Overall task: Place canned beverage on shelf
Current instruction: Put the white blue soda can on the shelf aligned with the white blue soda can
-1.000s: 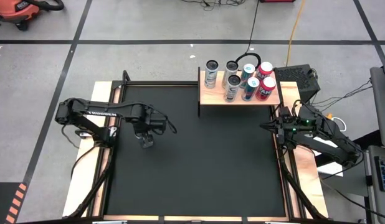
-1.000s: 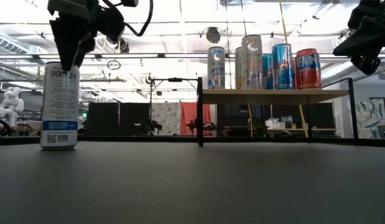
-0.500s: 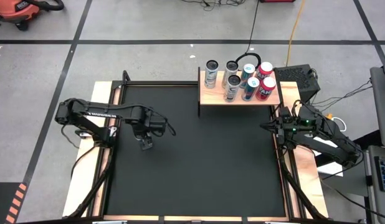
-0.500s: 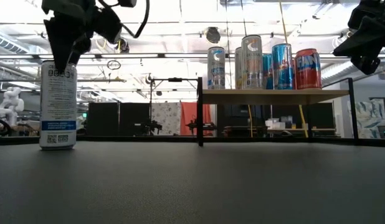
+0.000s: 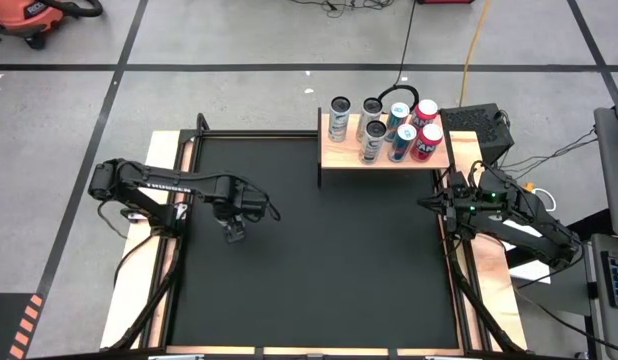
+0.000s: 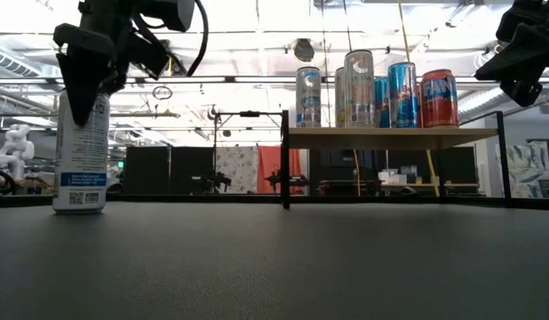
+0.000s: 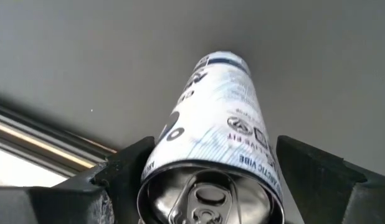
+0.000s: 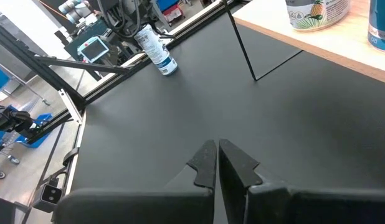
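Observation:
A white-and-blue beverage can point(image 6: 81, 156) stands upright on its base on the black mat, at the table's left. My left gripper point(image 6: 83, 105) points down over it and is open. Its two fingers stand on either side of the can's top point(image 7: 208, 193), and on one side a gap shows. The light wooden shelf point(image 5: 339, 156) stands at the far edge with several cans point(image 5: 387, 125) on its top. My right gripper point(image 8: 217, 155) waits shut above the table's right edge, far from the can point(image 8: 156, 51).
The shelf top has bare wood point(image 6: 474, 135) at its right end and in front of the cans. A black post point(image 6: 285, 160) carries the shelf's left end. The wide mat point(image 5: 329, 270) lies between the can and the shelf.
My left gripper has come down over the standing can, still open, so its fingers now reach past the can's rim on both sides. The can stays upright on the mat.

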Controlling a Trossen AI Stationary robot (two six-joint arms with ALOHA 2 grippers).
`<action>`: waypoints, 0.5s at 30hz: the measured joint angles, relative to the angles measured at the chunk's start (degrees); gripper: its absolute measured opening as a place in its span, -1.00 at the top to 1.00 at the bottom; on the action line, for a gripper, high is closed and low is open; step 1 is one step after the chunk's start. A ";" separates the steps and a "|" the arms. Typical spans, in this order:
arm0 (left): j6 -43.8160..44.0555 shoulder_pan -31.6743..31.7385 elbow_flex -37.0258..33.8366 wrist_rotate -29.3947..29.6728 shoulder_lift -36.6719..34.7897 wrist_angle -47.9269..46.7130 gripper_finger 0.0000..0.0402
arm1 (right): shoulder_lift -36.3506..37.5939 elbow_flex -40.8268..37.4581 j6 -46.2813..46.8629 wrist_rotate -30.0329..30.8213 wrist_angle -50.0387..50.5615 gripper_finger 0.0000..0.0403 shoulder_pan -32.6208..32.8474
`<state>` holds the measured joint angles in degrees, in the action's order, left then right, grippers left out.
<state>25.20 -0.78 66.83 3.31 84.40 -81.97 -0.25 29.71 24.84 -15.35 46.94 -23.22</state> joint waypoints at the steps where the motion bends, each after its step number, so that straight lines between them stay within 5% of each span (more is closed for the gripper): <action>1: -0.01 0.00 0.00 -0.01 0.00 0.14 -0.61 | 0.00 0.00 0.00 -0.01 0.00 1.00 0.00; 15: -0.02 0.00 0.00 -0.01 0.00 0.81 -0.45 | 0.00 0.00 0.00 0.00 -0.02 1.00 0.00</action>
<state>25.18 -0.78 66.83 3.30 84.40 -81.16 -0.25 29.71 24.84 -15.35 46.92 -23.22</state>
